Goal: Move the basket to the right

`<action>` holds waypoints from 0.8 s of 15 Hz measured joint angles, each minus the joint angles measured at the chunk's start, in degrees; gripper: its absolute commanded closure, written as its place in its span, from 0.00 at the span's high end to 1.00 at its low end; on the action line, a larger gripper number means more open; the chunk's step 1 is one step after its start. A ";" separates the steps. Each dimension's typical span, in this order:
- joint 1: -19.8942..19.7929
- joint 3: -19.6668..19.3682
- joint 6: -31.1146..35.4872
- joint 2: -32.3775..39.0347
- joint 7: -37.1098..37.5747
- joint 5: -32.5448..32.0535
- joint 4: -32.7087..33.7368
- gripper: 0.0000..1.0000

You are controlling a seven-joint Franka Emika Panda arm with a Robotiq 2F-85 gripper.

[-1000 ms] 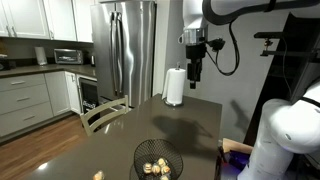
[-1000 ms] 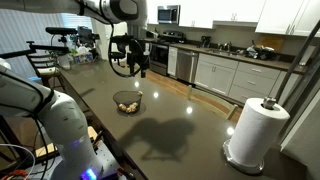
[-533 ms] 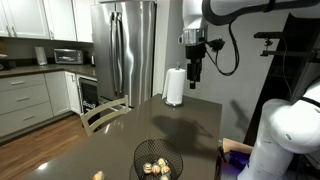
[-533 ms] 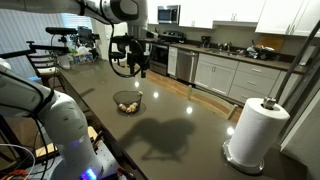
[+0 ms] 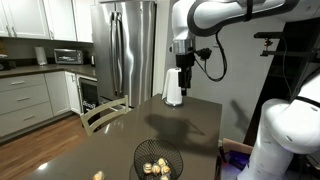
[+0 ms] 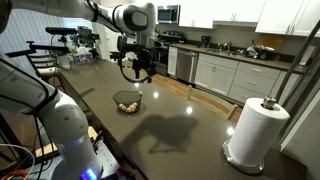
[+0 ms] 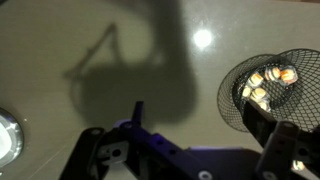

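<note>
Black wire basket (image 6: 128, 102) is sitting on the dark table (image 6: 200, 112), with little tan round things showing through it, and nothing is touching it. The gripper (image 6: 142, 79) is hanging high over the table, well apart from the basket. In the wrist view its fingers (image 7: 288, 150) are standing wide apart and holding nothing, probably so they can come down around the rim.

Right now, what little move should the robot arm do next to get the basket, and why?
Probably shift sideways over the basket and start lowering. The gripper hangs high above the table, holding nothing, and in the wrist view the basket sits off at the edge, not between the fingers.
</note>
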 measured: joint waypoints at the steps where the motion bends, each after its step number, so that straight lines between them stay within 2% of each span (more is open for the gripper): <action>1: 0.49 -0.10 0.99 1.23 -1.22 0.48 0.05 1.00; 6: 3.48 -0.83 3.37 6.73 -9.82 5.18 0.59 1.00; 12: 5.46 -2.19 3.56 9.94 -23.95 10.85 -0.32 1.00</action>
